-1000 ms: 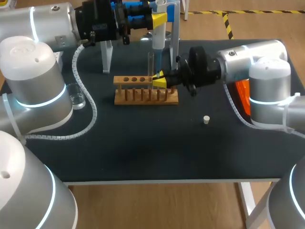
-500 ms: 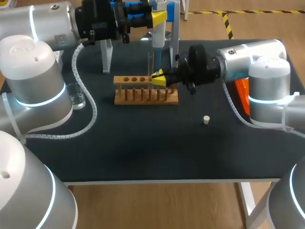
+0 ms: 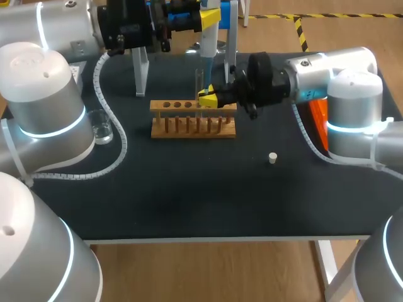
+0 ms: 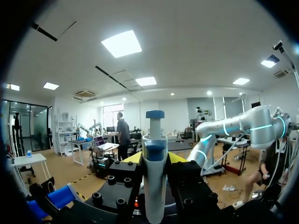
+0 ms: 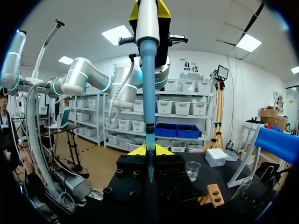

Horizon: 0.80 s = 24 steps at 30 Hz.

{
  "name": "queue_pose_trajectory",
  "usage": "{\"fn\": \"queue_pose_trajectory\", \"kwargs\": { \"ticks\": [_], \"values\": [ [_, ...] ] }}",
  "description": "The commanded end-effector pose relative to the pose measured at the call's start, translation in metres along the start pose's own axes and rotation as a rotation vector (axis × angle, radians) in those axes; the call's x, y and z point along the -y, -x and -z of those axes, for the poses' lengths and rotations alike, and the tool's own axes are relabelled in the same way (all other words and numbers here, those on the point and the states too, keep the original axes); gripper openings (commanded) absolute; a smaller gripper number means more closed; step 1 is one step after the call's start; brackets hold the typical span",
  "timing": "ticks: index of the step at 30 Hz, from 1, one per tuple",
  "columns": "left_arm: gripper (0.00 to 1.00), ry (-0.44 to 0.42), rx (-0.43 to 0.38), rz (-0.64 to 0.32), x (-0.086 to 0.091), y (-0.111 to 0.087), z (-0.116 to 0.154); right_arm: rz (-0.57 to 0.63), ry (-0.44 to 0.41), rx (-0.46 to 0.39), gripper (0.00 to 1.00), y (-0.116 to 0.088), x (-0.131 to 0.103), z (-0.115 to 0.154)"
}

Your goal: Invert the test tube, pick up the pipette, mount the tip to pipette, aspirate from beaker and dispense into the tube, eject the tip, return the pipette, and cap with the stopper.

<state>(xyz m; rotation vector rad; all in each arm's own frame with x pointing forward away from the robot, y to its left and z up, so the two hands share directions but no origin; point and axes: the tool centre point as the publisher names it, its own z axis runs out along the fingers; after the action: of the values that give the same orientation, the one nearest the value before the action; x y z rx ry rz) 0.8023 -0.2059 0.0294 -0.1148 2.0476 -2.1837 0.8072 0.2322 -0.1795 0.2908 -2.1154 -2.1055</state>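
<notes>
Head view: one tube [image 3: 199, 80] stands upright at the right half of the rack [image 3: 189, 126]. The right gripper [image 3: 208, 99] reaches in level from the right, and its yellow tips are clamped on the pipette's blue tip from two sides, just above the rack's top bar. One pipette [image 3: 208, 44] hangs plumb above the tube. Its blue tip [image 3: 206, 78] comes down beside the tube's mouth. The left gripper [image 3: 210, 17] holds the pipette high on the body, close to the far edge and among the white posts of the stand [image 3: 141, 72].

Left wrist view: one yellow finger [image 4: 134, 157] presses each side of the white barrel, with the blue plunger on top. Right wrist view: the blue tip runs down between that gripper's two yellow fingers [image 5: 139, 150], which close in around it.

Three open holes show in the rack's left half. The rack sits mid-table, well apart from every edge.

One beaker [image 3: 101, 128] stands near the left edge, just beside the left arm's ribbed hose [image 3: 119, 151], which loops across the table [image 3: 201, 201] in front of it. One white stopper [image 3: 272, 158] lies right of the rack, alone on the wide stretch between the rack and the near edge, well apart from both. One orange thing [image 3: 319, 119] sits at the right edge, partly hidden by the right arm. The two arms fill the far corners and meet over the rack.
</notes>
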Motion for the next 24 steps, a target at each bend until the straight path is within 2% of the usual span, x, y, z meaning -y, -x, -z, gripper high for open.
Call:
{"fn": "queue_pose_trajectory", "kwargs": {
  "ticks": [1, 2, 12, 18, 24],
  "values": [
    [0.00, -0.001, -0.002, 0.001, -0.012, 0.000, 0.001, -0.007, -0.017, -0.004, 0.36, -0.004, -0.001, 0.003],
    [0.00, -0.001, -0.002, 0.001, -0.012, 0.000, 0.001, -0.008, -0.025, -0.008, 1.00, -0.006, 0.002, 0.004],
    [0.00, -0.001, -0.002, 0.001, -0.012, 0.000, 0.001, -0.025, -0.067, 0.007, 1.00, -0.022, 0.028, 0.033],
    [0.00, -0.001, -0.002, 0.001, -0.012, 0.000, 0.001, -0.004, -0.147, 0.010, 1.00, -0.038, 0.045, 0.063],
    [0.00, -0.001, -0.002, 0.001, -0.012, 0.000, 0.001, 0.025, -0.184, 0.034, 1.00, -0.050, 0.049, 0.087]
  ]
}}
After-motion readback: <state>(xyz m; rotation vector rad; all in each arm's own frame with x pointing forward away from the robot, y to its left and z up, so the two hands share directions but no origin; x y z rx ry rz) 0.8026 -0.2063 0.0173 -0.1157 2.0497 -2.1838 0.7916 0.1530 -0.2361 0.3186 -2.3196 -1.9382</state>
